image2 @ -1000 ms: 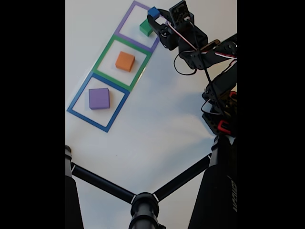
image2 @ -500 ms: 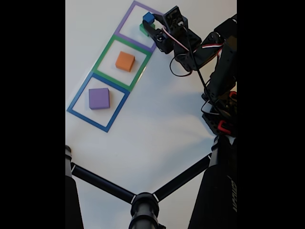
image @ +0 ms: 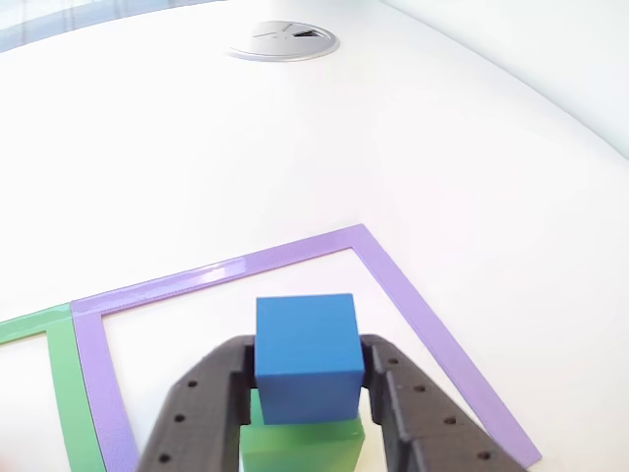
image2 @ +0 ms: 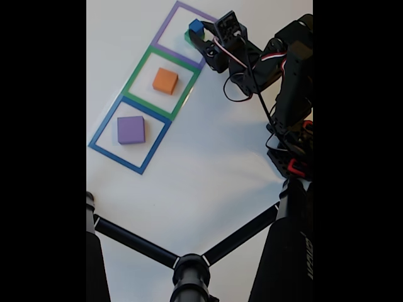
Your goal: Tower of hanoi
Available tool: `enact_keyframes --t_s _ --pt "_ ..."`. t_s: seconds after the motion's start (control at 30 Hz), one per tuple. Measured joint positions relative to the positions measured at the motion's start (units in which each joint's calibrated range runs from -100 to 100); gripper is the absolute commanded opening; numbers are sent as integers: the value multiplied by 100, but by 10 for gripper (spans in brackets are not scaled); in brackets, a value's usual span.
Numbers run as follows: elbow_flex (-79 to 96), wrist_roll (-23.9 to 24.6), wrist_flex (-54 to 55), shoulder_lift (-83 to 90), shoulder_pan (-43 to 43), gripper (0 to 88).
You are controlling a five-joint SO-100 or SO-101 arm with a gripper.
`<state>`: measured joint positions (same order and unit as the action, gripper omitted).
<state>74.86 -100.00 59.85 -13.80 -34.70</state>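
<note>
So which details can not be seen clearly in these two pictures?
- Green block: in the other view, mostly covered by the blue cube and cut by the bottom edge; in the fixed view, nearly hidden by the cube and hand.
- Whether the cube rests on the green block or hangs just above: no view settles it.
- Fingertips: behind the cube.

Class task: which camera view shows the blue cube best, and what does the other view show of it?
The other view: the blue cube appears large and sharp, held between the gripper jaws above the green block. The fixed view shows the cube as a small blue patch inside the purple outline, beside the arm.
</note>
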Motion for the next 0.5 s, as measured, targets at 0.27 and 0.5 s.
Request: enact_keyframes --t_s 0.27,0.5 --pt "-221 0 24 -211 0 53" --pt "-283 0 32 -329 0 157"
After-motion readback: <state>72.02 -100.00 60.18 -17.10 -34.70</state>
